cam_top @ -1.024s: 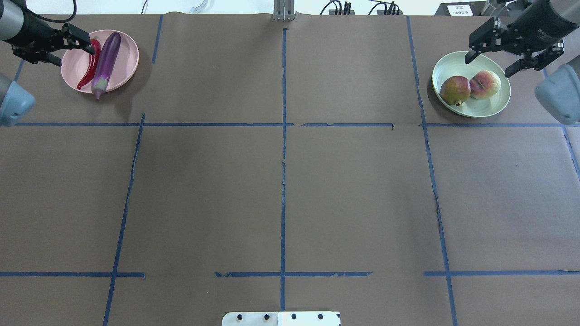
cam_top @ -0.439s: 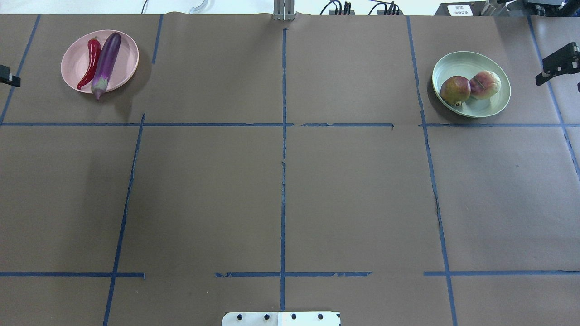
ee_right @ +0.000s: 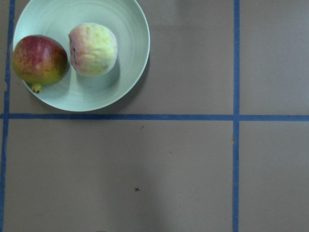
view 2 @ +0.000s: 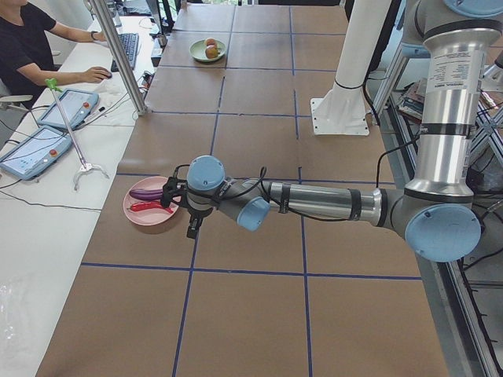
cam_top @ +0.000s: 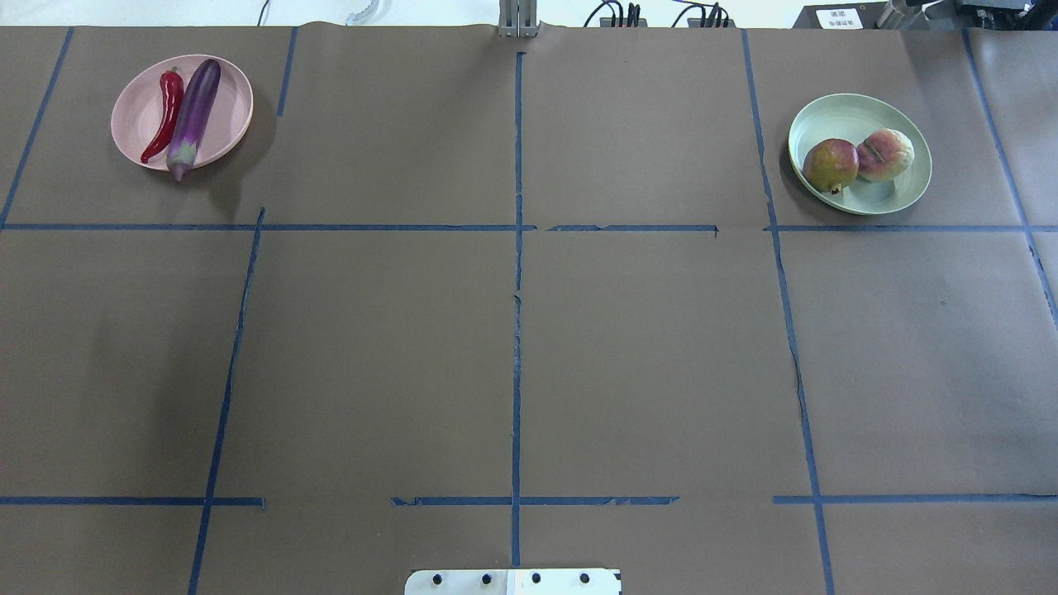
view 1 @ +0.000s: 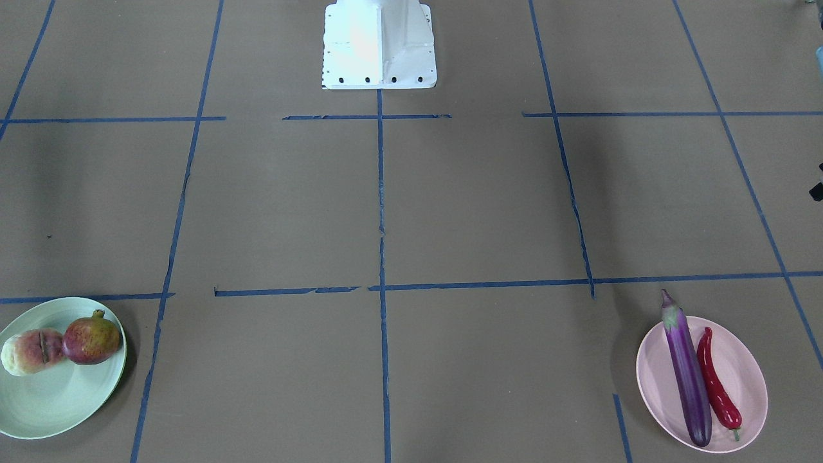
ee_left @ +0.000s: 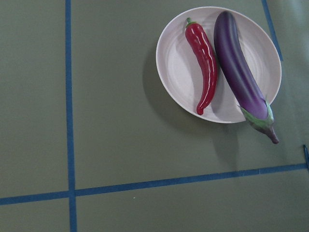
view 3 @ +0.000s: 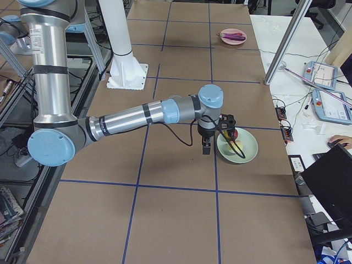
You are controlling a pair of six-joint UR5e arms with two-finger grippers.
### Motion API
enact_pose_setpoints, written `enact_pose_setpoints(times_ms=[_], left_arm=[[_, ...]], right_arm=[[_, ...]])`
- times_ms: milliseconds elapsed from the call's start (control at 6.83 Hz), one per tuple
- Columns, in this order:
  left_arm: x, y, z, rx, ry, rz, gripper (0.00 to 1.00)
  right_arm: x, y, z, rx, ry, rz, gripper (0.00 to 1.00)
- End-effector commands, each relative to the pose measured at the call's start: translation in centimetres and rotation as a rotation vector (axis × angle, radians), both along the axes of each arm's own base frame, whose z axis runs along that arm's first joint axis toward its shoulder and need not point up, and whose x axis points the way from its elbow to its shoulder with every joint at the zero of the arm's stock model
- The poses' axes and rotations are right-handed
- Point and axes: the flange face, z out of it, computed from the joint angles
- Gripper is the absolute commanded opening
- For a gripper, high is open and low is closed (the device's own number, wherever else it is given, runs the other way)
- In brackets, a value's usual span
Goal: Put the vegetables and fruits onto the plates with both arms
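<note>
The pale pink plate (cam_top: 136, 116) sits at the far left with the purple eggplant (cam_top: 195, 107) and red chili pepper (cam_top: 164, 111) lying side by side on it; the eggplant's stem end overhangs the rim. The pale green plate (cam_top: 860, 111) sits at the far right with the pomegranate (cam_top: 830, 164) and peach (cam_top: 885, 154) touching on it. Neither gripper shows in the overhead view. In the exterior left view my left gripper (view 2: 179, 210) hovers beside the pink plate (view 2: 141, 218). In the exterior right view my right gripper (view 3: 217, 135) hovers by the green plate (view 3: 245, 148). Both are open.
Blue tape lines cross the brown table. The white pedestal base (cam_top: 512, 581) stands at the near edge. A metal pole (view 2: 118, 47), tablets and a seated operator (view 2: 31, 39) are beside the table's far side.
Both arms have drawn back from over their plates and left the overhead view, left arm to the left, right arm to the right. The food has not moved.
</note>
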Motion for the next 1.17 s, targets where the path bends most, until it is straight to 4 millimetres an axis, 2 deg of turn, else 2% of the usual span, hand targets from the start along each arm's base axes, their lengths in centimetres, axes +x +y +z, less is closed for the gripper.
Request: enact_pose_setpoints(times_ms=[0,146,293,439,585,732,878,1024], left_arm=[[-1.7,1.7,-1.2,-0.105,-0.04,0.1,1.0],[-4.2,3.1,-3.7,-0.119,-0.067,0.125,1.0],[-5.1,4.4,-5.2,-0.142,-0.068,0.127,1.0],[-5.1,6.6,-4.4,-0.166,-0.068,0.129,1.0],[-5.2,8.1,-2.8,-0.203,-0.065,0.129,1.0],[-5.2,9.6,-1.4,-0.23,-0.063,0.129,1.0],[-5.1,12.0,-0.7,-0.252,-0.06,0.133,1.0],[-5.0,12.6,-0.1,-0.267,-0.041,0.134,1.0]], right_arm=[[2.4,2.9,3.3,0.026,0.008,-0.051,1.0],[2.6,3.4,3.5,0.026,0.009,-0.053,1.0],[2.6,4.0,4.0,0.015,0.009,-0.054,1.0],[2.7,4.9,4.9,0.001,0.01,-0.058,1.0],[2.8,6.4,6.4,0.009,0.015,-0.1,1.0],[2.8,7.1,6.9,0.017,0.017,-0.119,1.0],[2.8,7.0,5.4,0.037,0.018,-0.111,1.0],[2.8,6.8,5.1,0.044,0.018,-0.11,1.0]])
